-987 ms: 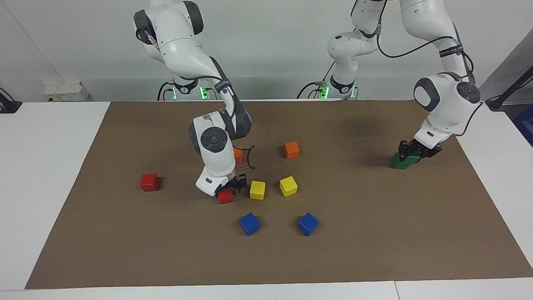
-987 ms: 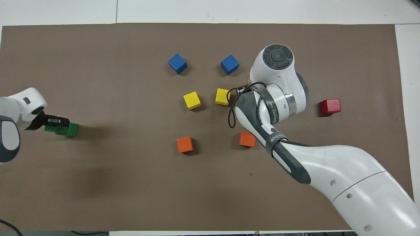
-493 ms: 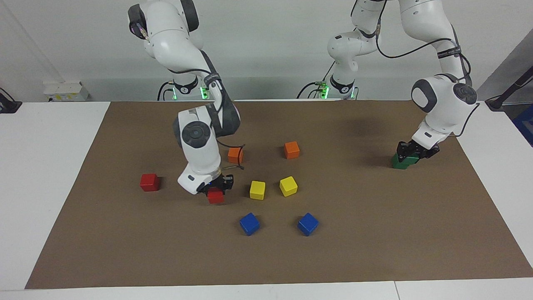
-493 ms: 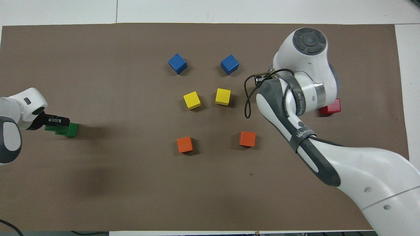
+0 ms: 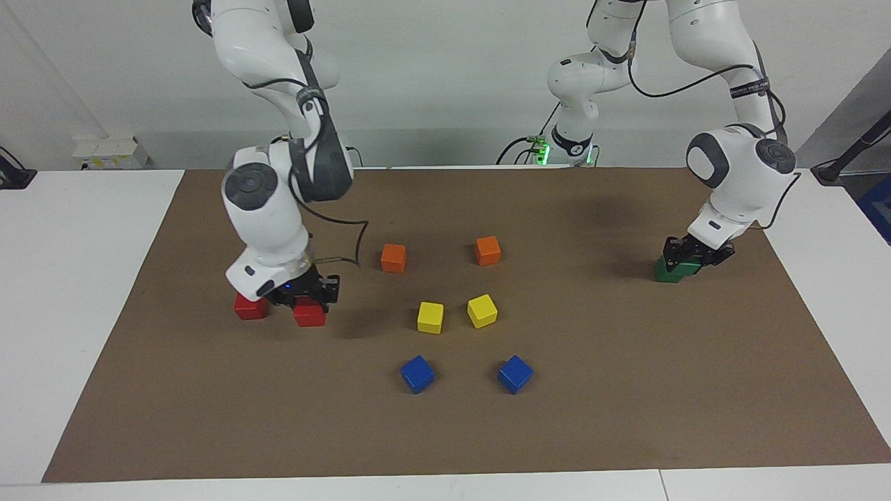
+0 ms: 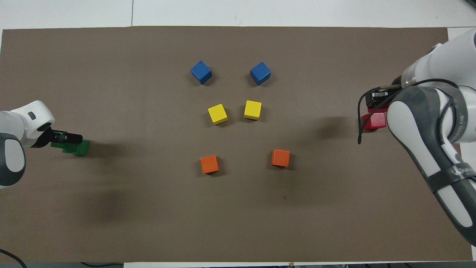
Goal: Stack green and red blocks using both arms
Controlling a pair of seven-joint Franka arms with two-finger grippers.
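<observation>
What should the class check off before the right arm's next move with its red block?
1. right gripper shut on the held red block: ok.
2. Held red block centred over the resting red block: not ok; it is over the mat beside it.
3. Top of the resting red block bare: ok in the overhead view.
4. Held red block high enough to clear the resting one: ok.
5. green stack squarely aligned: cannot tell; the left gripper covers its top.
6. nearest yellow cube apart from the right gripper: ok.
</observation>
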